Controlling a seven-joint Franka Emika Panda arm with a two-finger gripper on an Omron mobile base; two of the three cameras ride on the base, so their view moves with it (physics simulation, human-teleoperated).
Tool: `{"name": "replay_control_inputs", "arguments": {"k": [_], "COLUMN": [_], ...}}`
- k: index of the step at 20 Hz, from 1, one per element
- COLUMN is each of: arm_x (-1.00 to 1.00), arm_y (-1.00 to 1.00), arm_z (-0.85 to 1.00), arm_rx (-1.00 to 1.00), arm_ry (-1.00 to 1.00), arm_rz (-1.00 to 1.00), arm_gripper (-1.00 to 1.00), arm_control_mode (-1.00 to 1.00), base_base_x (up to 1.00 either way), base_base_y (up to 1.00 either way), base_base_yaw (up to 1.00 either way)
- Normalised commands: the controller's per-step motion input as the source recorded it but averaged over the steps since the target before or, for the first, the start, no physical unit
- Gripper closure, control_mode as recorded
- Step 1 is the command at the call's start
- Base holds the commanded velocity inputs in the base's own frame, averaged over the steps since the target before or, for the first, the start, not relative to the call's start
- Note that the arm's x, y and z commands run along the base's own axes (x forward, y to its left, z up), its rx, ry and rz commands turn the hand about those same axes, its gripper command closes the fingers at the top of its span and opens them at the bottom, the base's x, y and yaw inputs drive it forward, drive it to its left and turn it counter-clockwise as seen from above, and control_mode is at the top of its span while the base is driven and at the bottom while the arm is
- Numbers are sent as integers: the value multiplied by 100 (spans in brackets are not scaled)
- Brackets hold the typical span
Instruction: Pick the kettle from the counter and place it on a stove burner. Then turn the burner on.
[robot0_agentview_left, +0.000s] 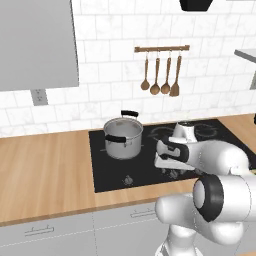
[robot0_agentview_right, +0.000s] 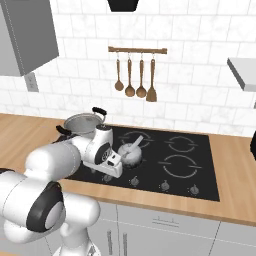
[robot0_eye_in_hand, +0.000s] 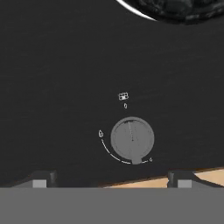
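Note:
The small silvery kettle (robot0_agentview_right: 131, 150) stands on a middle burner of the black cooktop (robot0_agentview_right: 200, 172), right of the steel pot (robot0_agentview_right: 79, 123). My gripper (robot0_agentview_right: 108, 175) points down at the cooktop's front edge, just left of and in front of the kettle and apart from it. In the hand view my gripper (robot0_eye_in_hand: 112, 180) is open with its fingertips (robot0_eye_in_hand: 41, 179) wide apart and nothing between them. A round grey burner knob (robot0_eye_in_hand: 132, 140) lies just beyond them. The light wood counter (robot0_agentview_left: 45, 170) runs on both sides of the cooktop (robot0_agentview_left: 100, 167).
The pot (robot0_agentview_left: 122, 137) with black handles occupies the back left burner. Four more knobs (robot0_agentview_right: 164, 185) line the cooktop's front edge. Wooden utensils (robot0_agentview_right: 135, 77) hang on the tiled wall behind. The two right burners (robot0_agentview_right: 182, 167) are bare.

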Motion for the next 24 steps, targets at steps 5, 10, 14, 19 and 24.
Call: {"name": "replay_control_inputs", "arguments": {"k": [5,10,14,19,24], "arm_x": [17,10,3,0,0], "arm_y": [-3,-7,-14,-13,-3], "arm_z": [-22,-21,-21,-22,-26], "arm_rx": [0,0,0,0,0], "arm_ry": [1,0,0,0,2], "arm_rz": [1,1,0,0,0], "arm_gripper": [-100,-100,-100,-100,100], "arm_control_mode": [-100,-100,-100,-100,-100], "base_base_x": [0,0,0,0,0], "base_base_y": [0,0,0,0,0], "base_base_yaw": [0,0,0,0,0]}}
